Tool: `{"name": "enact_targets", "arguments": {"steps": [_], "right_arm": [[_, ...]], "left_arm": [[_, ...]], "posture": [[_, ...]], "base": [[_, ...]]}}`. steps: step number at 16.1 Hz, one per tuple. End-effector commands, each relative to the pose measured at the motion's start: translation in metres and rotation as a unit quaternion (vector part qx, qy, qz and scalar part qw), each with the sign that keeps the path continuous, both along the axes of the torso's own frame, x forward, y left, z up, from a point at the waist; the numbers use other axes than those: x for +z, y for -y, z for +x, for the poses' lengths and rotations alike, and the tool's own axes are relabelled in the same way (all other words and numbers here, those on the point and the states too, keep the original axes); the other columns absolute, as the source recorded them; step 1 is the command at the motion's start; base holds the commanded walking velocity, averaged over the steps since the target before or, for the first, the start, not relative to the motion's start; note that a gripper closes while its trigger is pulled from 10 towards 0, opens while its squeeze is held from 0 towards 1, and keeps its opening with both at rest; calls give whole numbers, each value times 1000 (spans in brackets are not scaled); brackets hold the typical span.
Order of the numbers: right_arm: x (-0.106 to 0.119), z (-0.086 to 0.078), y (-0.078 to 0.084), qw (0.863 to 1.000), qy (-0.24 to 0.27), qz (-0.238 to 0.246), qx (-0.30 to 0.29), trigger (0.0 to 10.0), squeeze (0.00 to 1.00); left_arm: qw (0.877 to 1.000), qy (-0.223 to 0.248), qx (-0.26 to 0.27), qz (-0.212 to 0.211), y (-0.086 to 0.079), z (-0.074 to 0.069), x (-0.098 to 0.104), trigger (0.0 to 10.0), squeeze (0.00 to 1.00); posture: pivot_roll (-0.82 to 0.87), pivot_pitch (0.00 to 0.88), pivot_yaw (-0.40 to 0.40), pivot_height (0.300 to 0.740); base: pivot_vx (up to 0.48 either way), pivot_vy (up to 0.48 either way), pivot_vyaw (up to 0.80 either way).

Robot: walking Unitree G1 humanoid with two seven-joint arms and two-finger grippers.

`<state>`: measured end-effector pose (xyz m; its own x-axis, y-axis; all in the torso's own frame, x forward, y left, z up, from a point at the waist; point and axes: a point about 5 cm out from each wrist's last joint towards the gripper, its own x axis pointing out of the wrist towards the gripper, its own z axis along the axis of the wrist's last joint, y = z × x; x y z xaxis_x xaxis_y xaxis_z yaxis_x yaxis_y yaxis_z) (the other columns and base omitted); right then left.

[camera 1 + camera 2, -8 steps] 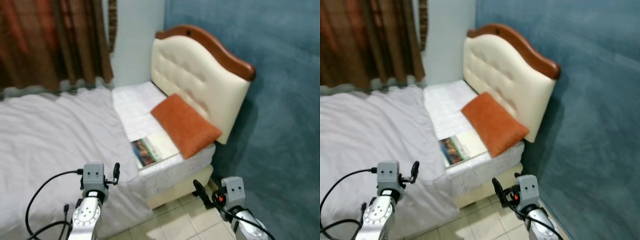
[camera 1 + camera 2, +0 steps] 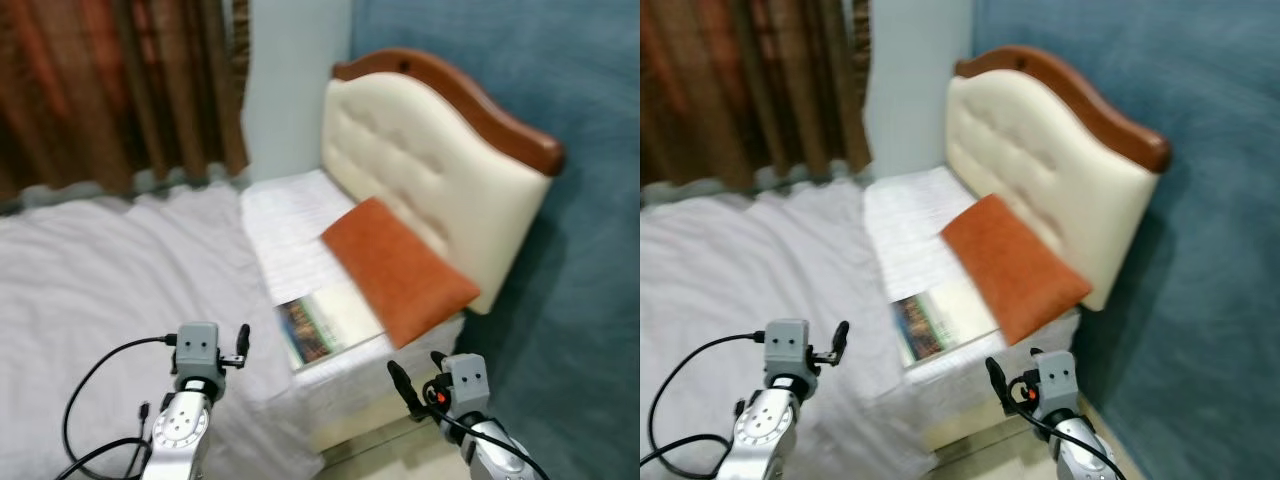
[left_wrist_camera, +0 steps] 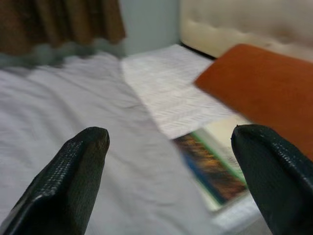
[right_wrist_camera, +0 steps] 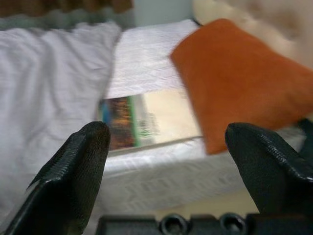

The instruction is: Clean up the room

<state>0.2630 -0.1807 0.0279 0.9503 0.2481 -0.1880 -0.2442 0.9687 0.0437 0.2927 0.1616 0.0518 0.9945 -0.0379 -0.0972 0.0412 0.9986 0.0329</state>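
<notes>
One book [image 2: 322, 328] beyond right pincer [image 2: 419, 372].

Orange pillow [image 2: 398, 268], white sheet [image 2: 90, 270], cream headboard [image 2: 430, 190]

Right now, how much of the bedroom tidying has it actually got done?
Nothing looks finished yet. The book lies on the mattress by the orange pillow, which leans on the headboard, and the grey blanket is rumpled. The left gripper and right gripper are both open and empty, short of the bed. Picking up the book and straightening the bedding remain.
</notes>
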Motion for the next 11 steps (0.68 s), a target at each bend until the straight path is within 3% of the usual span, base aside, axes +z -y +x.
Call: {"name": "enact_targets", "arguments": {"steps": [1,5,11], "right_arm": [[3,1,6,1000,6,4,-9,10000,0],[4,1,8,1000,7,-2,-25,10000,0],[6,1,11,999,13,-2,-37,10000,0]], "left_arm": [[1000,-7,-11,9,6,1,-1,10000,0],[999,-37,-14,23,3,2,-9,10000,0],[999,-35,-31,28,7,3,-9,10000,0]], "posture": [[-37,0,-43,740],[-40,0,-42,740],[-46,0,-45,740]], "base": [[0,0,0],[0,0,-770],[0,0,-773]]}}
